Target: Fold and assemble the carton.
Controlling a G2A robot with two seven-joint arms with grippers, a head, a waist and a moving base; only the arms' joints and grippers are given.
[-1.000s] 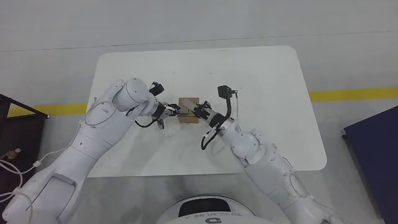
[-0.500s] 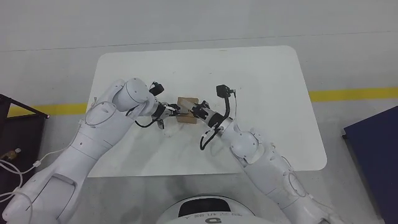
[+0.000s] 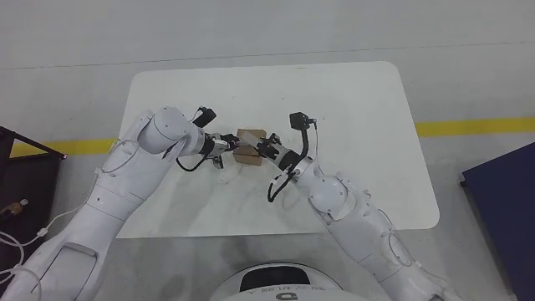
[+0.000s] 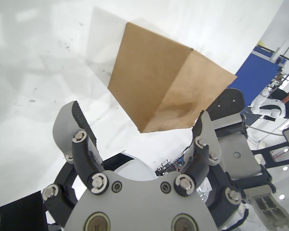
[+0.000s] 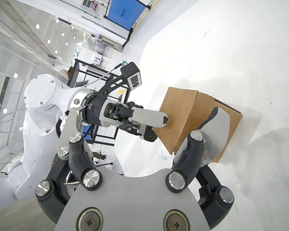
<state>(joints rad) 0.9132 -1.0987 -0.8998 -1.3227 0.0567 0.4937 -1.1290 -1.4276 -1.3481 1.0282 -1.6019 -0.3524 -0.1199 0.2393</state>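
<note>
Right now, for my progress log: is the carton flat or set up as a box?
Set up: the cardboard carton shows side panels meeting at corners. End flaps closed or not: cannot tell.

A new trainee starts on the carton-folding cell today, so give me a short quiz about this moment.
1. True or false: the carton is a flat, unfolded sheet.
2. Where is the carton? A) between the left gripper and the right gripper; B) far from both; C) clamped inside a shut one.
3. Fill in: the left gripper's jaws stand ____.
Key: 1 false; 2 A; 3 open.
</note>
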